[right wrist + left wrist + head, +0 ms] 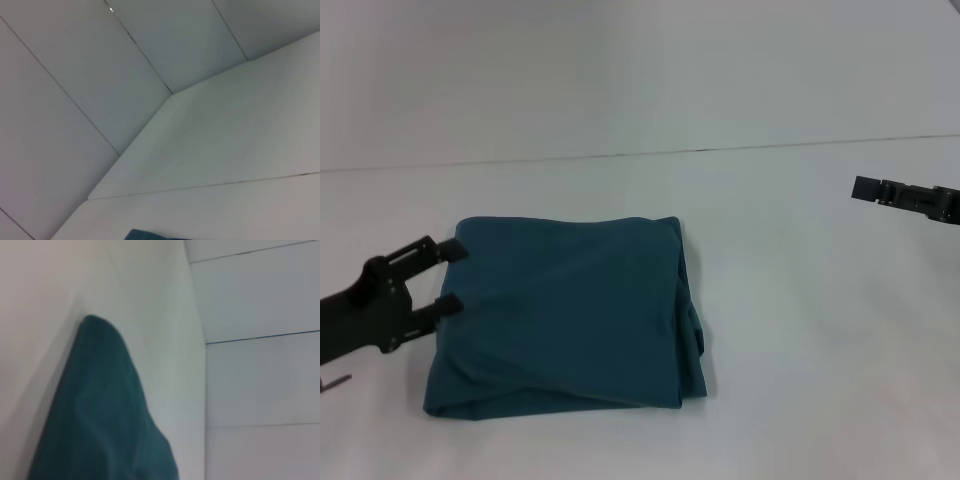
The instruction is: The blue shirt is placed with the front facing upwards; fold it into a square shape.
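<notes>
The blue shirt (565, 315) lies folded into a rough square on the white table (800, 300), just beside my left gripper (452, 277). That gripper sits at the shirt's left edge, near the far left corner. Its two black fingers are spread apart, one finger (448, 249) at the far corner, the other lower down along the edge. Tips look to meet the cloth edge, but I can't tell if they touch it. Nothing held between them.

My right gripper (868, 188) hangs well apart from the shirt, off to the right and above the table. Only its dark tip and part of the body show, the rest cut off at the frame edge. Can't tell how far it is open.

Shirt is soft matte teal-blue fabric, with shallow diagonal wrinkles across the top. Layered folds stack along the right side, and a small bulge pokes out mid-right edge. Near edge is slightly uneven. Top surface plain, no print or collar showing.

Left wrist view: only a rounded hump of teal cloth (100, 420) against white surface, own fingers not seen. Right wrist view: a sliver of the shirt (150, 235) at the frame edge, the rest white table and panelled wall (75, 100).
</notes>
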You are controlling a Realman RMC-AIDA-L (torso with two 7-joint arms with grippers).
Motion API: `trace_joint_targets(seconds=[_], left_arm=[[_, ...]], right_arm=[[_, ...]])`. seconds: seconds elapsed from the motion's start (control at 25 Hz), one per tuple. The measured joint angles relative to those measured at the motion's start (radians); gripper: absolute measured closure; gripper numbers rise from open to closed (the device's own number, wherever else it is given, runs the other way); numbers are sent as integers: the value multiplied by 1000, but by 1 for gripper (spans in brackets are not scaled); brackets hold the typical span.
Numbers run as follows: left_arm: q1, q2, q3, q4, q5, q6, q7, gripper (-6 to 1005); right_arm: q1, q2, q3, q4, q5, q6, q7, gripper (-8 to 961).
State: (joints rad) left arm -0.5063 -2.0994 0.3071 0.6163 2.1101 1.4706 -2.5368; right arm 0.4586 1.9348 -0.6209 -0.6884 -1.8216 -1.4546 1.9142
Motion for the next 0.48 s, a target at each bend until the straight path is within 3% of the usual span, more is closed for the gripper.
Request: trace_joint_targets(seconds=[0.48], left_arm=[[19, -22, 94, -76, 13, -105, 40, 156]], right_arm=[[1, 1, 1, 1, 1, 6, -4, 8]])
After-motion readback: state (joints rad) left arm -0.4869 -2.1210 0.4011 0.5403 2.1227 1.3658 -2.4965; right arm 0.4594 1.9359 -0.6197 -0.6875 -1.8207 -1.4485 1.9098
